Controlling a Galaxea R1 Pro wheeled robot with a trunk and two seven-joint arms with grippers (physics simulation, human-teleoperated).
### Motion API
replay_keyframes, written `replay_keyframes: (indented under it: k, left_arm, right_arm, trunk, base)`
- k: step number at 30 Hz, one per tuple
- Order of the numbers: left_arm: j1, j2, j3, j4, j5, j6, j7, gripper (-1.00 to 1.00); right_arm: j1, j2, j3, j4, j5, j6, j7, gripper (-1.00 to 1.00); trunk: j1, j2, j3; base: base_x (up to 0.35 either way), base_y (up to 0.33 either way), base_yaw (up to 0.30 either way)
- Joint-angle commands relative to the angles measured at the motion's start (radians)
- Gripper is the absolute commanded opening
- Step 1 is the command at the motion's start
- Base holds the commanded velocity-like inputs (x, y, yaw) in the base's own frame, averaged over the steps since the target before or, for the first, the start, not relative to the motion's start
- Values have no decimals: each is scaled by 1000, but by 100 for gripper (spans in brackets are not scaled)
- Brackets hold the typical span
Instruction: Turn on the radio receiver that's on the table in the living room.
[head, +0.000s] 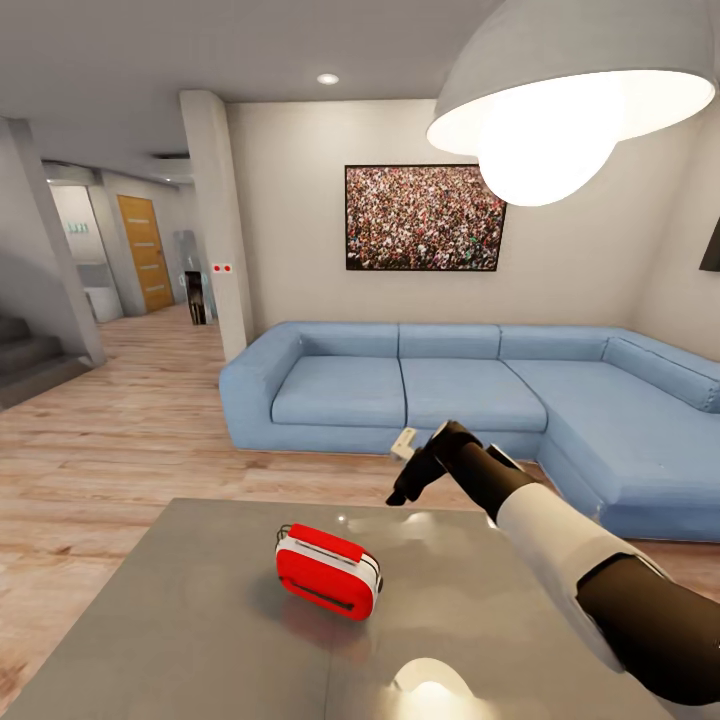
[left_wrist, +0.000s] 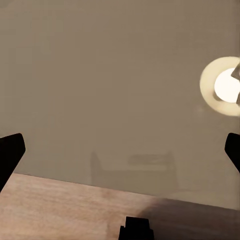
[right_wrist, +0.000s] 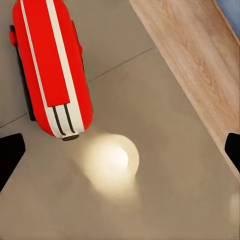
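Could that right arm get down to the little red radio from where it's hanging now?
Probably yes. The right gripper hangs over the table, beyond the radio, and its wrist camera looks straight down on the radio with bare tabletop between. Nothing seems in the way.

A home's living room: blue L-shaped sofa (head: 480, 400) against a beige wall; framed crowd picture (head: 424, 218) above it; dome pendant lamp (head: 575, 90) lit overhead; wood plank floor (head: 110, 440); low grey table (head: 200, 630); stairs (head: 30, 355) and a door (head: 145, 252) beyond.
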Motion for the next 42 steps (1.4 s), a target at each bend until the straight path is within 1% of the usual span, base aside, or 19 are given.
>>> replay_keyframes:
  k: [1, 8, 20, 34, 42]
  left_arm:
    - [0, 0, 0, 0, 0, 0, 0, 100]
    - [0, 2, 0, 0, 0, 0, 0, 100]
    - [0, 3, 0, 0, 2, 1, 0, 100]
    - [0, 0, 0, 0, 0, 1, 0, 100]
    - [0, 0, 0, 0, 0, 1, 0, 100]
  right_arm:
    - [0, 1, 0, 1, 0, 0, 0, 100]
    - [0, 4, 1, 5, 0, -1, -2, 100]
    - [0, 4, 0, 6, 0, -5, -1, 100]
    - [0, 4, 0, 6, 0, -5, -1, 100]
    - [-1, 4, 0, 6, 0, -5, -1, 100]
  trunk:
    - [0, 0, 0]
    - [0, 0, 0]
    - [0, 0, 0]
    - [0, 0, 0]
    - [0, 0, 0]
  base:
    - [0, 0, 0]
    - [0, 50, 0]
    - [0, 237, 0]
    - [0, 20, 0]
    - [0, 169, 0]
